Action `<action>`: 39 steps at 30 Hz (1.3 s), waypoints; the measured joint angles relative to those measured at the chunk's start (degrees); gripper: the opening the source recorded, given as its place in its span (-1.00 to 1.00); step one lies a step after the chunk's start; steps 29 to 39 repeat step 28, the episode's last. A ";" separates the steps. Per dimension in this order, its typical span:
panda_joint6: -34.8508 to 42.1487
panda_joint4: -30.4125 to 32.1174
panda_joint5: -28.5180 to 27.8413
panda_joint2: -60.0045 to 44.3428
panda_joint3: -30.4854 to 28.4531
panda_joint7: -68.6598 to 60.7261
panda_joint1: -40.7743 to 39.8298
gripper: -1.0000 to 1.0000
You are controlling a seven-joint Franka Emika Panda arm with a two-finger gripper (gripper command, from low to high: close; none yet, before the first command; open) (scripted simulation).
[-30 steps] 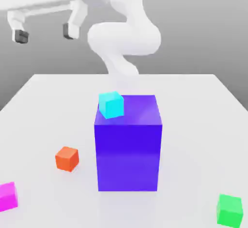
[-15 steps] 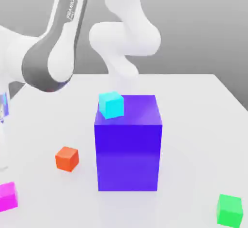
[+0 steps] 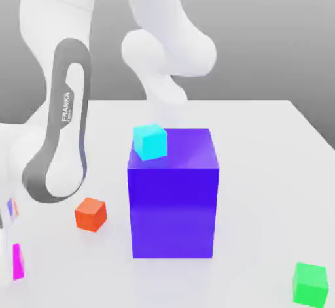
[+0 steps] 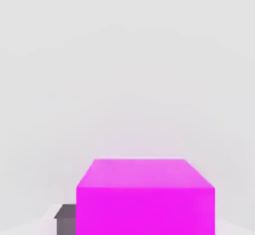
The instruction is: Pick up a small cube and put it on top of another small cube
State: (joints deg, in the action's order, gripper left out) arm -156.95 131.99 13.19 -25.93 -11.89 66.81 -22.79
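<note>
A magenta cube (image 3: 17, 261) rests on the white table at the near edge on the exterior view's left, half hidden behind my hand. My gripper (image 3: 8, 248) has come down right at it and stands open; in the hand view the magenta cube (image 4: 145, 196) looms close, with one dark fingertip (image 4: 64, 219) just beside its edge. A small orange cube (image 3: 90, 214) lies a short way off, toward the exterior view's right of the magenta one. A green cube (image 3: 309, 283) sits at the near corner on the exterior view's right.
A tall purple block (image 3: 173, 195) stands mid-table with a cyan cube (image 3: 150, 141) on its top corner. The arm's grey-banded link (image 3: 62, 143) hangs over the exterior view's left side. The white table (image 3: 262, 143) stretches behind and to the right.
The arm has swung down from high at the back to the near left. The hand now sits at the magenta cube and covers part of it. No cube has moved.
</note>
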 joint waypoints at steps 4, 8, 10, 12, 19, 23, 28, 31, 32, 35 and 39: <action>4.54 1.16 -4.07 5.89 0.39 -0.19 3.22 -1.00; 5.99 1.12 -7.86 7.47 6.19 -5.94 8.58 -1.00; 6.57 1.13 -9.58 8.11 9.13 -8.92 11.19 -1.00; 7.13 1.19 -11.20 8.74 12.01 -11.87 13.74 -1.00; 9.02 1.74 -16.54 11.02 22.36 -22.30 22.42 -1.00; 8.71 1.05 -20.64 9.69 27.64 -27.85 28.28 -1.00; 4.70 -1.03 -26.44 3.15 27.97 -28.50 33.37 1.00; 4.70 -1.03 -26.44 3.15 27.97 -28.50 33.37 1.00; 4.70 -1.03 -26.44 3.15 27.97 -28.50 33.37 1.00; 4.70 -1.03 -26.44 3.15 27.97 -28.50 33.37 1.00; 4.70 -1.03 -26.44 3.15 27.97 -28.50 33.37 1.00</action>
